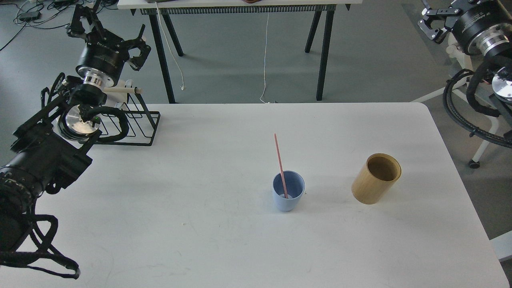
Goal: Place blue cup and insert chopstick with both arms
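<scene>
The blue cup (289,200) stands upright on the white table (200,240), right of the middle. The pink chopstick (280,160) stands in it, leaning up and to the left, with its lower end on the cup's bottom. My left gripper (109,30) is open and empty, raised past the table's far left corner, far from the cup. My right gripper (440,18) is raised at the top right, beyond the table's edge. Its fingers look spread and empty, and part of it is cut off by the frame's edge.
A tan cylindrical holder (376,179) stands empty to the right of the cup, about a cup's width away. A black wire rack (134,124) with a pale rod (120,90) sits at the far left corner. Another table's legs (324,52) stand behind.
</scene>
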Robot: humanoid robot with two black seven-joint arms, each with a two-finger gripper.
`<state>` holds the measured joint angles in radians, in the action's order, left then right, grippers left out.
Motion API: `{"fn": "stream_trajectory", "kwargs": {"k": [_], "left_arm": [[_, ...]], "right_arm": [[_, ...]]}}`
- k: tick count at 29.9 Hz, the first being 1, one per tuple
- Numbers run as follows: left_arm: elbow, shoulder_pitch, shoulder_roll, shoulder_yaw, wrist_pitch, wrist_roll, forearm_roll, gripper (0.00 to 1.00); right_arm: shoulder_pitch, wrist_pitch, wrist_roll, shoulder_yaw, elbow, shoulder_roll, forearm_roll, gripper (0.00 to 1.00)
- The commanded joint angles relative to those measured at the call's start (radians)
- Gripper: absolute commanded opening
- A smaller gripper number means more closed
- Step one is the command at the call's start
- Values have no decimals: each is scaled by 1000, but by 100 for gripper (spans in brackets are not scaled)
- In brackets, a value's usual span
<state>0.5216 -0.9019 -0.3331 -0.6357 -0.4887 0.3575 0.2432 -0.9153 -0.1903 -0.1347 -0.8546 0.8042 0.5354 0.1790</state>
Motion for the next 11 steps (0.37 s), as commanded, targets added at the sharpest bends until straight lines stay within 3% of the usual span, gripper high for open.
{"fn": "stream_trajectory", "kwargs": {"k": [1, 11], "left_arm": [[0, 14, 0, -6, 0, 0, 1, 100], [0, 52, -1, -64, 0, 1, 11, 100]], "right_arm": [[35, -38, -3, -102, -49, -51, 4, 99], [53, -133, -8, -144, -129, -98, 2, 99]]}}
